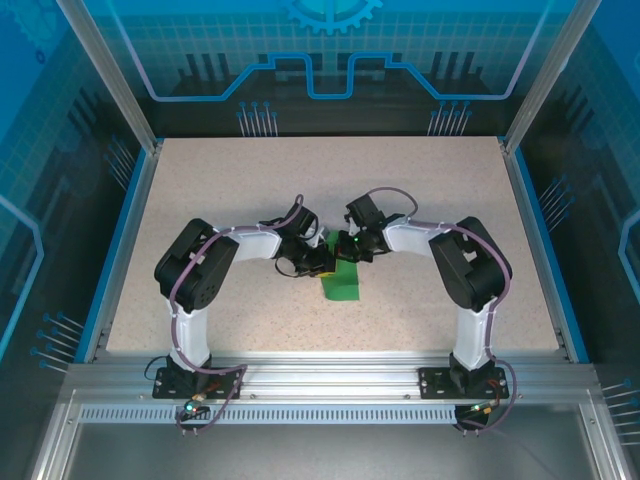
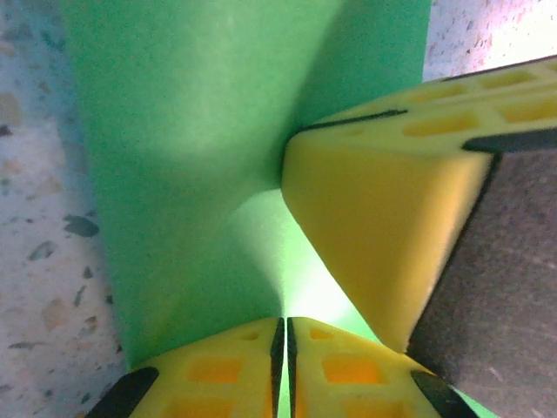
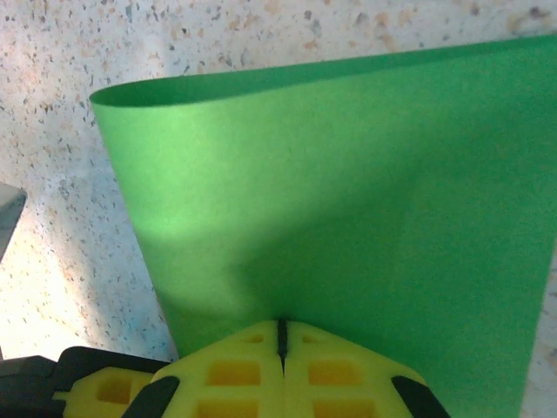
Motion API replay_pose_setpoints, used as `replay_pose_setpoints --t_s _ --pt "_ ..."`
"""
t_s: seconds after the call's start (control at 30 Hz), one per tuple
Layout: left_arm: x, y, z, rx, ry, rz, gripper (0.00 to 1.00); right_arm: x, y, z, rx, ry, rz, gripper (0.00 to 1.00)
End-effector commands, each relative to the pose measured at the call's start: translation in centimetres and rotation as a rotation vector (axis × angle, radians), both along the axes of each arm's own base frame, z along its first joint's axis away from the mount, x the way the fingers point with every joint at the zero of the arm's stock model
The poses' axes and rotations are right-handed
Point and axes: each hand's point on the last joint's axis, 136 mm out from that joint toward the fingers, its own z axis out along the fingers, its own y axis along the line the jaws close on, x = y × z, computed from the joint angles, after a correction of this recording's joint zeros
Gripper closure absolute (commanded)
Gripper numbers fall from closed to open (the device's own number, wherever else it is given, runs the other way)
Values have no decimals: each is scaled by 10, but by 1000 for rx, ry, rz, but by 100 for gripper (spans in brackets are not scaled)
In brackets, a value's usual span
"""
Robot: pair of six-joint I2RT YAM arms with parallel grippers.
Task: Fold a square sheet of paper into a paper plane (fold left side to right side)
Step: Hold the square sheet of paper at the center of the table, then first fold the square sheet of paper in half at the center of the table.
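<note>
top external: my two arms meet over the middle of the speckled table, with blue glass walls around it.
the sheet of paper lies under both tips, well clear of every table edge, with bare surface on all sides. my left gripper is slightly open and my right gripper is pinched tight on it. right wrist shows the green curled over in a soft roll; left wrist shows a right finger just beside my left ones.

Top camera looks down from the near edge; both wrist cameras face the same bright green paper closely.
</note>
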Motion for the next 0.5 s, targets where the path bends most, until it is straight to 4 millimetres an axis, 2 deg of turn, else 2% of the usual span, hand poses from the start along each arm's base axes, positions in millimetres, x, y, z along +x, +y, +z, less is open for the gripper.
replay_pose_setpoints --t_s 0.0,0.2,0.47 --pt "-28 19 -26 96 91 3 86 -14 -9 -22 -79 91 -20 96" --pt "-47 23 -24 97 103 -11 86 -20 -21 -30 -117 133 -46 97" --pt "-78 27 -21 107 120 -42 86 -21 -25 -32 -133 141 -48 96"
